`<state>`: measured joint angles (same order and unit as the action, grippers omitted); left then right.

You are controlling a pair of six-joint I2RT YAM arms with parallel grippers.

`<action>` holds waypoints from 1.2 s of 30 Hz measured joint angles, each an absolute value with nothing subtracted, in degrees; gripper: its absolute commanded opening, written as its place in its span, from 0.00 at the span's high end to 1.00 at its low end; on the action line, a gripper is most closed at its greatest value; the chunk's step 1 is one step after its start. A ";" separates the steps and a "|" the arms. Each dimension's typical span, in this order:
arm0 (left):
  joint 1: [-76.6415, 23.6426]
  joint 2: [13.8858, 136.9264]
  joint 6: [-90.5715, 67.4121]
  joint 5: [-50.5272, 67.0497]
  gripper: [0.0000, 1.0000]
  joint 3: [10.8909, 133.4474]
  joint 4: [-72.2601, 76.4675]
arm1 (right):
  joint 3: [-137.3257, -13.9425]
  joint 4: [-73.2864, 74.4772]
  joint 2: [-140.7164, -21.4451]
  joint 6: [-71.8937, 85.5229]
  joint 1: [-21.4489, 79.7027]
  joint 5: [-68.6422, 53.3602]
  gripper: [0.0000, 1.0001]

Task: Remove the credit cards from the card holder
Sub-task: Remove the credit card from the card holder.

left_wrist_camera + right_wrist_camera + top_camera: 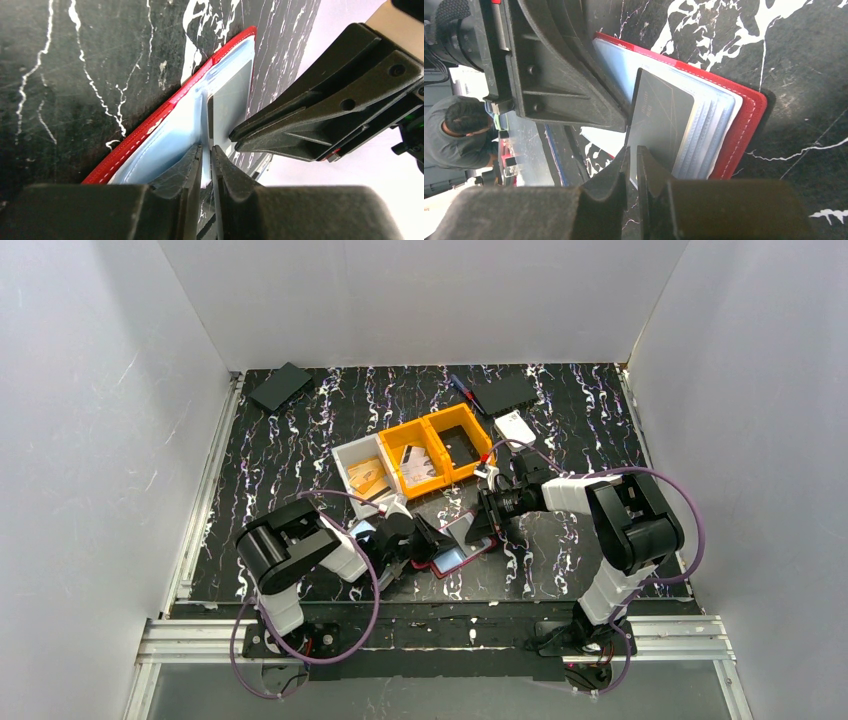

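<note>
Red card holder (462, 552) lies open near the front of the table (300, 420), left gripper (206, 160) closing on the dark credit card's edge, right gripper (633, 160) resting against the card and holder, so I'd draw straight along the pocket, keeping the case pinned.

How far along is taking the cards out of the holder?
Cards already lie in the white bin and an orange bin. The right end effector rests against the card holder; the left end effector is closing on a dark card, partly out. Pulling it free remains.
</note>
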<state>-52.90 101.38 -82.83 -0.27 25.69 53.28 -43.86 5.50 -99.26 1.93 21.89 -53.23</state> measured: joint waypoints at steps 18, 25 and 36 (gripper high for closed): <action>-51.72 102.72 -81.14 -0.40 1.00 23.14 58.61 | -45.52 7.42 -93.91 -1.67 16.16 -50.43 0.72; -51.48 102.72 -79.46 0.30 1.00 23.18 58.76 | -45.50 7.40 -96.09 -1.63 16.32 -50.72 0.72; -51.42 102.65 -77.84 1.10 0.93 23.40 58.63 | -45.50 7.35 -98.56 -1.04 17.78 -51.51 0.73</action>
